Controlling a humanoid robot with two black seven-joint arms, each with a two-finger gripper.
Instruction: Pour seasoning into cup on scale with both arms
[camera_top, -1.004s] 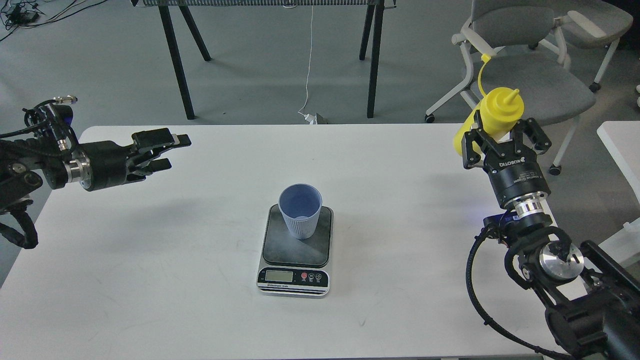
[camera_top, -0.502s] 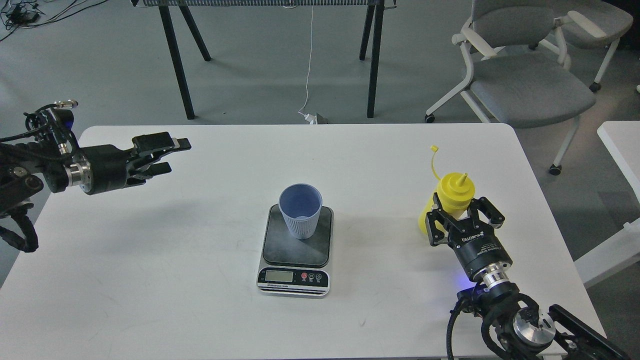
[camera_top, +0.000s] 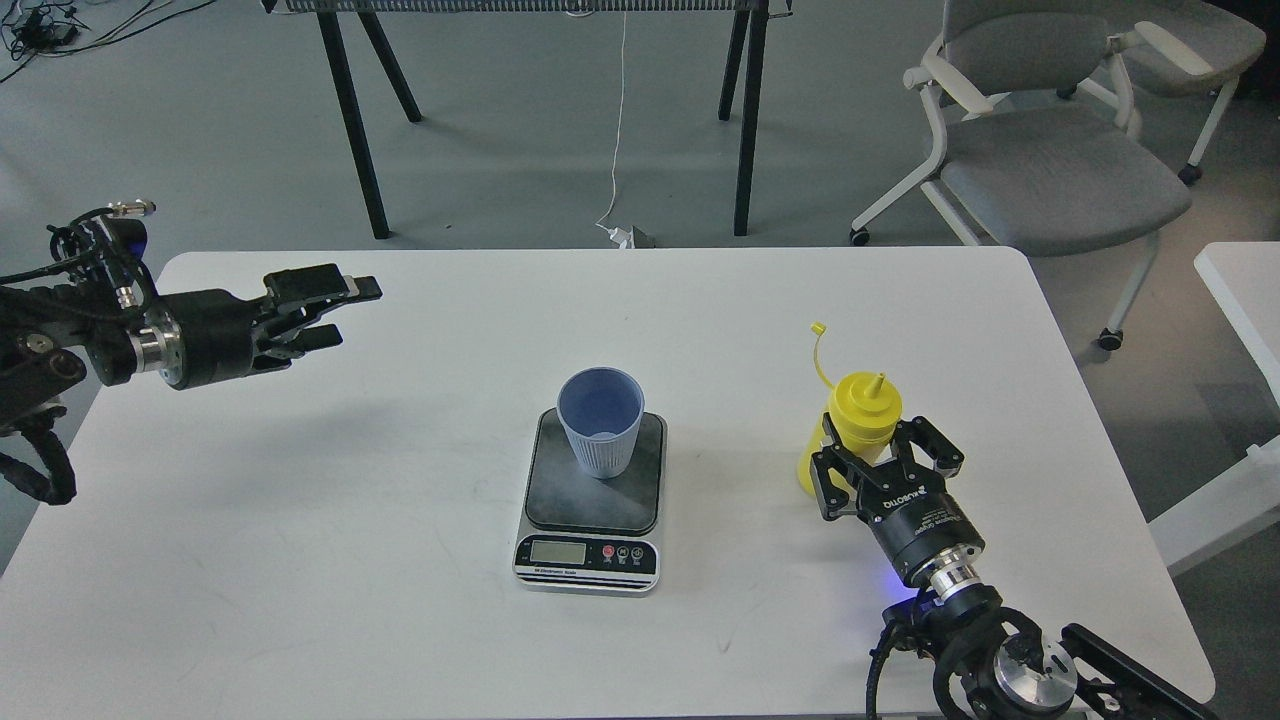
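The pale blue ribbed cup stands upright on the dark platform of the scale at the table's middle. The yellow squeeze bottle, nozzle up with its tethered cap hanging to the upper left, is at the right of the table, low over it or standing on it. My right gripper is opening around the bottle's body. My left gripper is open and empty, held above the table's far left, pointing right.
The white table ends at its right edge near the bottle. Behind it stand black table legs, a grey office chair and a white cable on the floor. Another white surface lies at the far right.
My right gripper has carried the bottle down from high at the table's back right corner to low over the table, then left toward the scale. The left arm has barely moved.
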